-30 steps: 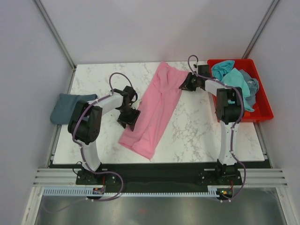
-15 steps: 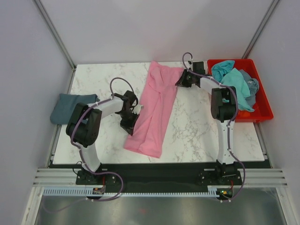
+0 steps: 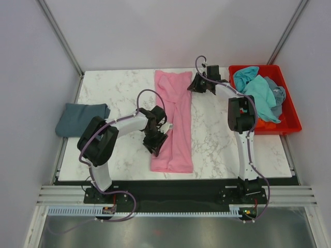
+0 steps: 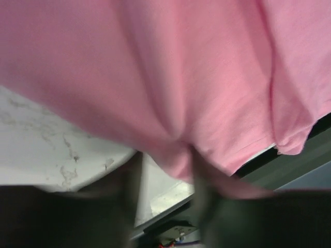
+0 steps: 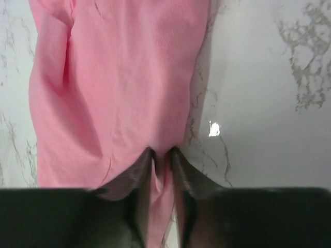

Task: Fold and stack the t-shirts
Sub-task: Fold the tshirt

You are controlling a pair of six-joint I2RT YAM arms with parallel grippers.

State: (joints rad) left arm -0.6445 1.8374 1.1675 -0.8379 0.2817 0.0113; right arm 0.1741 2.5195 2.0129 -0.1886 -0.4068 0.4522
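Laundry on marble, left to right: a folded slate-blue shirt [image 3: 81,118] lies at the left edge of the table [image 3: 119,88], well apart from the action. Next comes the left gripper [image 3: 156,142], at the pink shirt [image 3: 176,116], on its left edge near the front hem. The overhead view hides the gap, but the left wrist camera shows pink cloth loose between parted fingers [image 4: 204,199]. The shirt lies as a long strip, front to back, down the middle. At its far right corner is the right gripper [image 3: 195,85], and its wrist camera shows the fingers [image 5: 183,178] nearly closed on a pink fold. Far right, a red crate [image 3: 289,116] holds a turquoise shirt [image 3: 258,90] and a grey-blue shirt [image 3: 280,94], both bunched. Pale walls [image 3: 155,36] close in the table.
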